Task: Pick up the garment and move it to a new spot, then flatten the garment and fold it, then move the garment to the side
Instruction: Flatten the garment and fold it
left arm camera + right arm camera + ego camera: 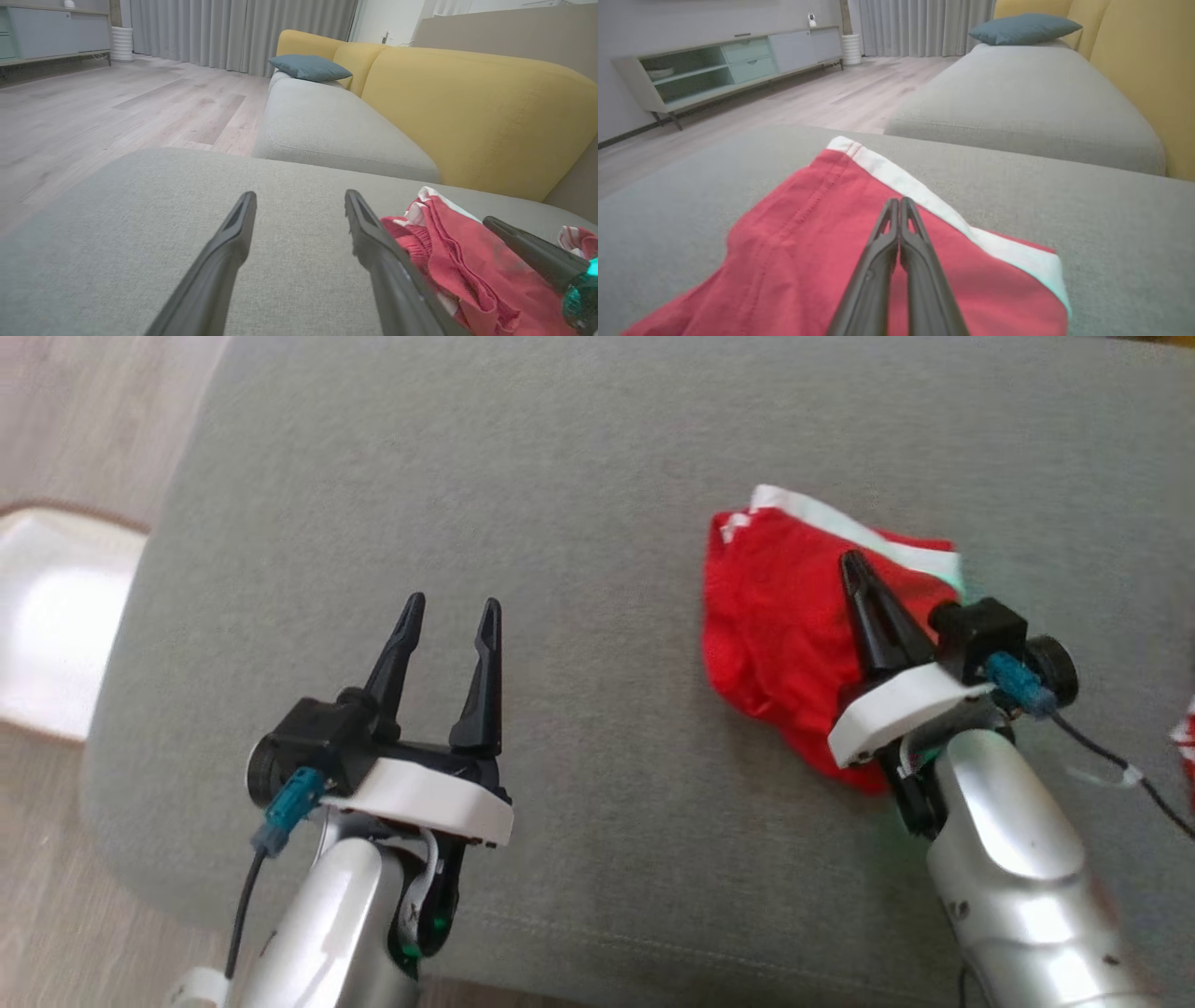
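A: Garment, where?
B: Red garment (775,607) with a white edge, bunched, on the right part of the grey cushion (560,476).
A: Right gripper?
B: Right gripper (851,560) is over the garment, fingers pressed together, tips low on the red cloth (pinching it or not, cannot tell).
A: Left?
B: Left gripper (454,602) has its fingers apart, above bare cushion, well left of the garment.
A: Background?
B: Yellow backrest (467,102) on the far side, blue pillow (308,67) on the next seat.
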Controlling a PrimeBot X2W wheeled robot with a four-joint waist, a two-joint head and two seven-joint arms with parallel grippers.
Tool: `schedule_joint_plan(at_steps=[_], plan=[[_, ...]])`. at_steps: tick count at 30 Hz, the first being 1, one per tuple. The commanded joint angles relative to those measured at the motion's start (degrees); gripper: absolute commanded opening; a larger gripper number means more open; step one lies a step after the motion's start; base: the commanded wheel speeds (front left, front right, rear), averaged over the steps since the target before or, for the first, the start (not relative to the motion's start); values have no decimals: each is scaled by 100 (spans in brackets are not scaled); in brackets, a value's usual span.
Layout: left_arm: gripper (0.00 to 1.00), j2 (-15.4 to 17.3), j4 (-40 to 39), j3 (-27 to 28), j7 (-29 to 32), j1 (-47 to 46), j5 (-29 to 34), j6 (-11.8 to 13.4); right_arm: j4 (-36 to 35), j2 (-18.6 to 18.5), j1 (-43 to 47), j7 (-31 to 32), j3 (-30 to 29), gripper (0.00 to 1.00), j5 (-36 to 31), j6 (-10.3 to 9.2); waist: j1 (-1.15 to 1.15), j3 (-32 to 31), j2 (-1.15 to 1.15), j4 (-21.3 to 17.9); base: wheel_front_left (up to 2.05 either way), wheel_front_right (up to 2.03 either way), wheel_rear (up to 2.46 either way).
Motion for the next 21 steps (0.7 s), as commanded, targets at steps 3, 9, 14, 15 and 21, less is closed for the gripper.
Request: schedule_joint_plan(at_steps=[3, 9, 14, 15, 21], plan=[[100, 31, -188, 78, -29, -280, -48, 50, 252, 42, -346, -99, -55, 0, -212, 43, 0, 271, 0, 362, 0, 0, 0], [100, 31, -195, 20, -29, -285, -93, 109, 779, 42, -588, -122, -96, 0, -393, 43, 0, 406, 0, 520, 0, 0, 0], [100, 31, -183, 21, -29, -284, -90, 136, 1203, 42, -768, -125, -42, 0, -515, 43, 0, 430, 0, 482, 0, 0, 0], [100, 31, -172, 21, -29, -293, -91, 137, 1197, 42, -797, -126, -19, 0, -464, 43, 0, 416, 0, 451, 0, 0, 0], [100, 31, -127, 97, -29, -305, -28, 115, 728, 42, -767, -127, 214, 0, -36, 43, 0, 237, 0, 117, 0, 0, 0]])
